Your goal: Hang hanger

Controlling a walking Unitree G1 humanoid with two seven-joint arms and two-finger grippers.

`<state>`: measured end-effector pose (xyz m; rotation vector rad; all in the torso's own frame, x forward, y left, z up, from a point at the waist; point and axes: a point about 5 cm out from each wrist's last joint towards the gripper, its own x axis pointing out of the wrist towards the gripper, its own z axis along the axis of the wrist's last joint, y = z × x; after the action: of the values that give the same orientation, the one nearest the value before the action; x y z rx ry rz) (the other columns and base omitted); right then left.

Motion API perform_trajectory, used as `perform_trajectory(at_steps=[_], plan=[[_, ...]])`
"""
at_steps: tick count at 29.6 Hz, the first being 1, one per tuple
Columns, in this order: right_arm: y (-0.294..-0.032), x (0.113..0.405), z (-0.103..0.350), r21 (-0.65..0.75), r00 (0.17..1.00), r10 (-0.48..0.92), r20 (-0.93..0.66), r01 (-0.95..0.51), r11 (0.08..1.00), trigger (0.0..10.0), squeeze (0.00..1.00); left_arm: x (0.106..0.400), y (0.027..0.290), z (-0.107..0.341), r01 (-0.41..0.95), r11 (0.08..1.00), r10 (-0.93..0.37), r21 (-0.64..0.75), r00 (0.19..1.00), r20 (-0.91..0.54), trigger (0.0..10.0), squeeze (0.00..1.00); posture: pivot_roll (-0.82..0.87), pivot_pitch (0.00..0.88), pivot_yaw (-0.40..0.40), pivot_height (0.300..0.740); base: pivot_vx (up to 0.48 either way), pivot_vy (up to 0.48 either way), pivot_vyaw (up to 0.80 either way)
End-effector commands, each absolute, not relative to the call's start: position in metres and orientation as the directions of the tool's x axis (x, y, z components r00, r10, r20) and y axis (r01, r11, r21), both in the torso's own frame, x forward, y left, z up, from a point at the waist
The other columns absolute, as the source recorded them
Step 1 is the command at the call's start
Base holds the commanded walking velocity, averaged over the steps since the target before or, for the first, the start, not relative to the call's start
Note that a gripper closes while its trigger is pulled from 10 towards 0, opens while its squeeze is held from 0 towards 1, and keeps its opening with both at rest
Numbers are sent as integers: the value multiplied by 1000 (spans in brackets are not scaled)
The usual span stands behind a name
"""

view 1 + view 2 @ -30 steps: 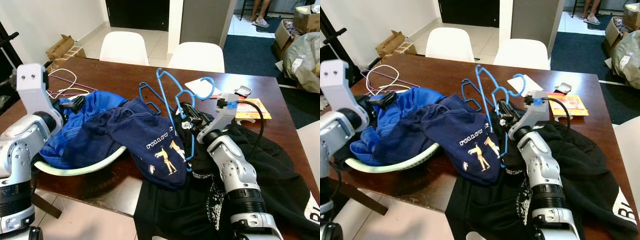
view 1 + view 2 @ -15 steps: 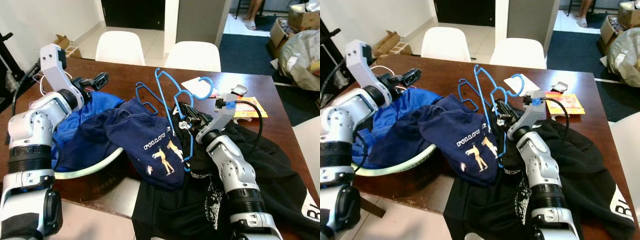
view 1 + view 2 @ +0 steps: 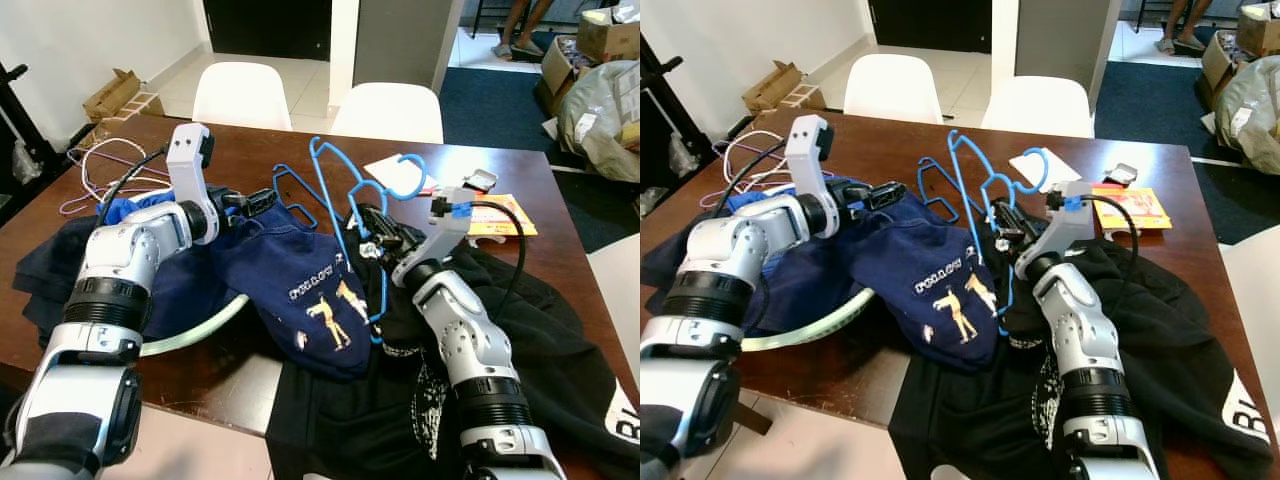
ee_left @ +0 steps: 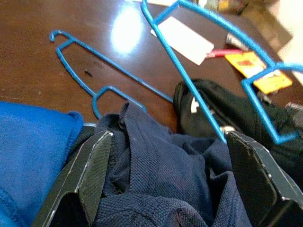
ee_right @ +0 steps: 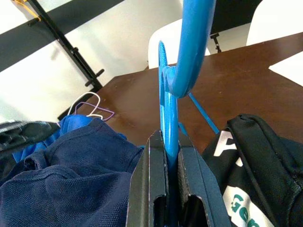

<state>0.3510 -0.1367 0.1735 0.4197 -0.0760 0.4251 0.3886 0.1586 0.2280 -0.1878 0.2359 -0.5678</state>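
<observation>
We see the blue hanger [image 3: 345,190], thin blue wire with a curled hook, standing upright over the dark wooden surface [image 3: 300,150], pinched in our right gripper [image 3: 367,226] fingers. Our left gripper [image 3: 262,201] fingers are spread wide over the navy shirt [image 3: 300,290], whose white lettering we cannot read.

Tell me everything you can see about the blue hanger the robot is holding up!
The thin bright-blue hanger looks like plastic, with a curved hook at the top and notched shoulders. It stands tilted above the dark wooden table. The right gripper is shut on its shoulder. It rises beside the navy printed shirt. A second blue hanger lies flat on the table behind it.
</observation>
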Motion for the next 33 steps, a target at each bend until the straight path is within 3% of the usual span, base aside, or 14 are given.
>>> perform_trajectory(at_steps=[1,14,15,17,18,33], plan=[[-135,350,171,385,910,385,151,-413,825,10000,0,389,158,223,512,830,-552,-221,810,-198,10000,0,30,106,37,740,0,0,0],[-135,349,171,388,912,381,153,-410,825,10000,0,394,155,208,522,826,-563,-212,781,-271,10000,0,17,112,49,740,0,0,0],[-136,349,172,390,912,379,154,-409,825,10000,0,395,155,206,520,829,-559,-207,782,-274,3333,0,17,113,49,740,0,0,0],[-136,348,172,391,913,378,155,-408,825,10000,0,396,155,206,520,830,-558,-204,783,-274,3333,0,17,113,49,740,0,0,0],[-136,348,172,392,913,377,155,-407,825,10000,0,396,155,206,518,831,-556,-202,787,-268,118,0,17,113,49,740,0,0,0],[-136,348,171,401,914,376,153,-405,822,10000,0,403,172,233,501,853,-520,-146,835,-179,0,0,21,112,49,740,0,0,0]])
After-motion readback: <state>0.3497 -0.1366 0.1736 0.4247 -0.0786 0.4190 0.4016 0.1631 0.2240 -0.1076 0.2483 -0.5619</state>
